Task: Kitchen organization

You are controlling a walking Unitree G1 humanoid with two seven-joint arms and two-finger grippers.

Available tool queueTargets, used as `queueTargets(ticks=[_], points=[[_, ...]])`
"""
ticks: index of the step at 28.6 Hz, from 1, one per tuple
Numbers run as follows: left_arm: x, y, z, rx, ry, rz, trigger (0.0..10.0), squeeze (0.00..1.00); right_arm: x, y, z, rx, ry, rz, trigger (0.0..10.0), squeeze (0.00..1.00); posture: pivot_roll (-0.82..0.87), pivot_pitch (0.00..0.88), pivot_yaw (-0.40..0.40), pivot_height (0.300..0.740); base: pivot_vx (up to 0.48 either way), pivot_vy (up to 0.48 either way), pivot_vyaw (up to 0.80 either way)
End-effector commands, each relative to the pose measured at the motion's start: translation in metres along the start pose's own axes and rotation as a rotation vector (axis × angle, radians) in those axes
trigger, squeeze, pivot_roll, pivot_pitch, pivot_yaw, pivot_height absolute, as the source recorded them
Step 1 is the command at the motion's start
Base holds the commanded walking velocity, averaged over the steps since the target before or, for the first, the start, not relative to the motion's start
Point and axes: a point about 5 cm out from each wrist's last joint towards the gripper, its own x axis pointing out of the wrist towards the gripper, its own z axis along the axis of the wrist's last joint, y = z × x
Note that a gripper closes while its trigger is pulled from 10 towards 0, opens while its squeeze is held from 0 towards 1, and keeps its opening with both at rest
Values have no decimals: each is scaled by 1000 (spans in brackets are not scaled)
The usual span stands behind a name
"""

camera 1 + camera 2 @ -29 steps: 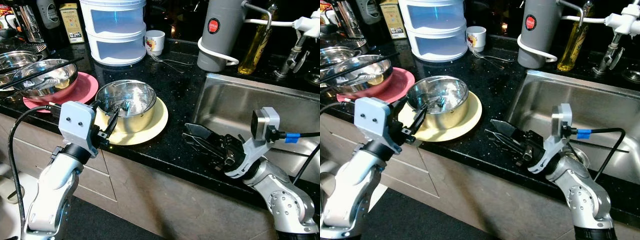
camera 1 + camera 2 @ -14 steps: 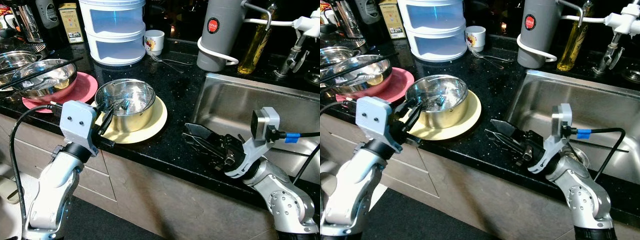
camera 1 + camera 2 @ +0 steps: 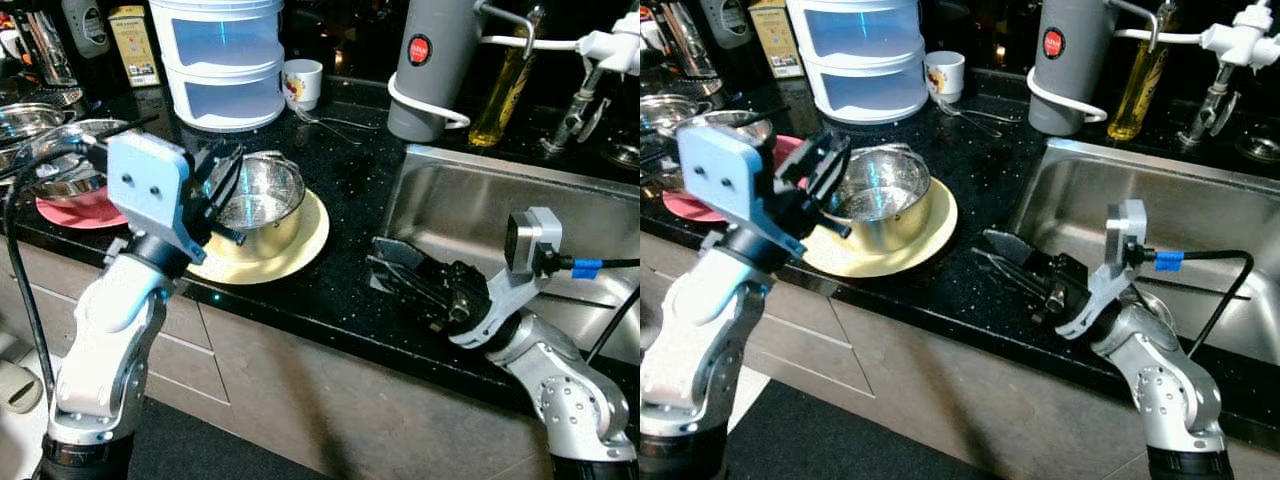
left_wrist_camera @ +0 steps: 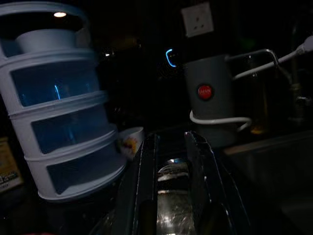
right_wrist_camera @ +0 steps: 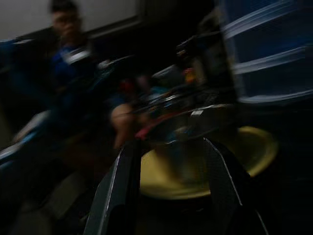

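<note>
Two grippers of mine are in view above the black speckled stone counter (image 3: 350,200). My left gripper (image 3: 222,185) is raised at the near left rim of the shiny steel pot (image 3: 258,200), its two black fingers spread apart with nothing between them; the fingertips are in plain view beyond my own grey wrist housing. That pot stands on the round pale-yellow plate (image 3: 300,235), near the counter's front edge. My right gripper (image 3: 400,270) hovers over the counter edge just beside the stainless steel sink (image 3: 480,210), fingers parted and empty, pointing toward the plate. Behind the pot stands the white stacked container with blue translucent tiers (image 3: 215,55), with a small white printed mug (image 3: 302,82) beside it and a grey cylindrical appliance with a red badge (image 3: 430,60) farther right. At far left, a pink plate (image 3: 75,210) carrying a steel bowl (image 3: 735,125) is largely covered by my left arm. My left wrist view is dark; the pot's interior shows only dimly between the fingers (image 4: 144,196). My right wrist view is blurred: a seated person (image 5: 73,73) is barely discernible.
</note>
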Motion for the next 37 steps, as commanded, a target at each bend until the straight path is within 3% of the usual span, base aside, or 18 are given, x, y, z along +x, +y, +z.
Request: queueTargets(ticks=[1, 17, 18, 20, 23, 27, 33, 37], points=[[2, 1, 7, -20, -22, 10, 0, 0, -2, -5, 3, -12, -13, -37, 10000, 0, 17, 74, -26, 740, 0, 0, 0], [0, 2, -2, -62, 70, 11, 0, 0, -2, -3, -3, -8, 31, -37, 10000, 0, 20, 77, -27, 740, 0, 0, 0], [2, -2, 3, -122, 54, -19, 0, 0, -2, -3, -4, -7, 38, -31, 10000, 0, 21, 80, -27, 740, 0, 0, 0], [2, -4, 6, -139, 45, -34, 0, 0, -2, -3, -4, -7, 40, -29, 10000, 0, 22, 79, -29, 740, 0, 0, 0], [4, -11, 15, -233, -1, -97, 0, 0, -2, -2, -4, -4, 41, -26, 10000, 0, 21, 79, -28, 740, 0, 0, 0], [3, -16, 20, -266, -15, -157, 0, 0, -2, -2, -4, -4, 42, -25, 10000, 0, 21, 79, -28, 740, 0, 0, 0], [-4, -32, 22, -319, 34, -335, 0, 0, -3, -1, -5, -3, 48, -20, 10000, 0, 22, 81, -24, 740, 0, 0, 0], [-7, -33, 19, -322, 67, -359, 0, 0, -3, -1, -5, -3, 51, -19, 10000, 0, 22, 80, -23, 740, 0, 0, 0]])
